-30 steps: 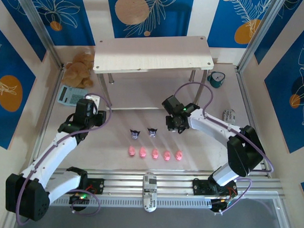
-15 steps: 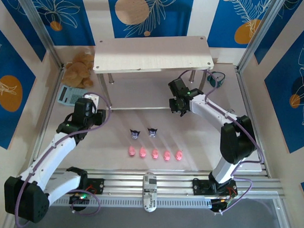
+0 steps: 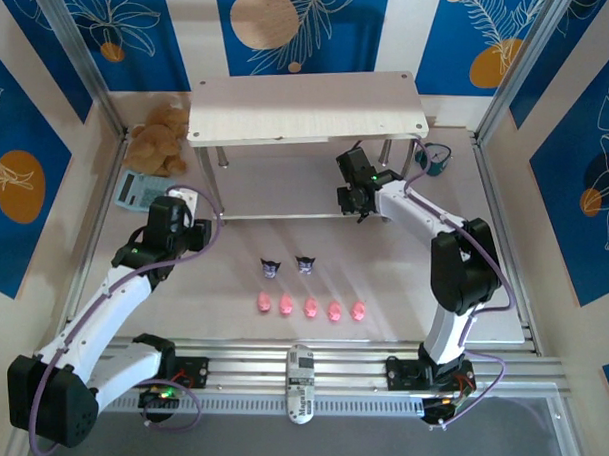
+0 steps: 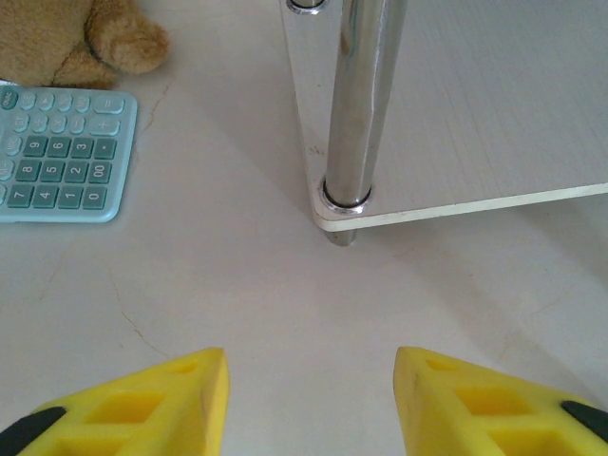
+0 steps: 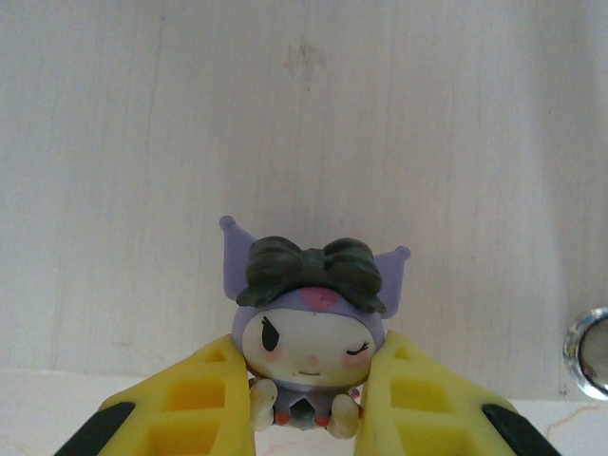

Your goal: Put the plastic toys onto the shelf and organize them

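Purple figurine (image 5: 309,328): pinched low in right gripper (image 5: 309,404), upright over lower shelf board (image 5: 285,142), near its front edge.
Left gripper (image 4: 309,385): spread, idle beside shelf leg (image 4: 356,104).
Risk: if released so close to edge, could tip and drop off; big head, small feet.

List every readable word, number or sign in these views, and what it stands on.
"9 6 3", "8 5 2 00", "7 4 1 0": key rows, teal calculator.
Its top keys: blurred.
Dial of teal alarm clock: too small.
On purple figurine: none.
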You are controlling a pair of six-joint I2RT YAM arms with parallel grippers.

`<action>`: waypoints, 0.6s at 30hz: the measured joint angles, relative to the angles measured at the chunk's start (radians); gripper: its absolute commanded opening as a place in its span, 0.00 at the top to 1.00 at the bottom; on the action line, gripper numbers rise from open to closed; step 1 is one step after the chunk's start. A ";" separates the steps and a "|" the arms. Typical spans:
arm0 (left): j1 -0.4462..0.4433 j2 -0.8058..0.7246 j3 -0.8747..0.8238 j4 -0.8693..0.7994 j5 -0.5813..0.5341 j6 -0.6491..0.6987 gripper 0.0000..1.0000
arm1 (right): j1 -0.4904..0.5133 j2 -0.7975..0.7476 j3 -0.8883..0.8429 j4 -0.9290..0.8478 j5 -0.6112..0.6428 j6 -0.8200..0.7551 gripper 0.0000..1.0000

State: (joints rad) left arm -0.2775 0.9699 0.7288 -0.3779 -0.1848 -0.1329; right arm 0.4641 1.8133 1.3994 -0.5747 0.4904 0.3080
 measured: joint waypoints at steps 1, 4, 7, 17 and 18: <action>0.000 0.000 0.000 -0.001 0.000 0.000 0.50 | -0.001 0.011 0.013 0.009 0.000 -0.002 0.95; 0.000 0.000 0.000 -0.002 0.000 0.000 0.50 | -0.003 0.038 0.034 0.023 0.000 -0.006 0.95; 0.000 0.000 0.002 -0.005 0.000 0.000 0.49 | -0.006 0.060 0.048 0.033 -0.001 -0.012 0.95; 0.000 0.000 0.003 -0.009 -0.004 0.004 0.48 | -0.015 0.098 0.091 0.032 -0.008 -0.012 0.80; 0.000 0.000 0.003 -0.009 -0.005 0.004 0.48 | -0.016 0.100 0.091 0.033 -0.008 -0.011 0.79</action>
State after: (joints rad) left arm -0.2775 0.9695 0.7322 -0.3866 -0.1894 -0.1291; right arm 0.4480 1.9137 1.4906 -0.5415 0.4824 0.2966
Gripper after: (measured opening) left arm 0.520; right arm 0.228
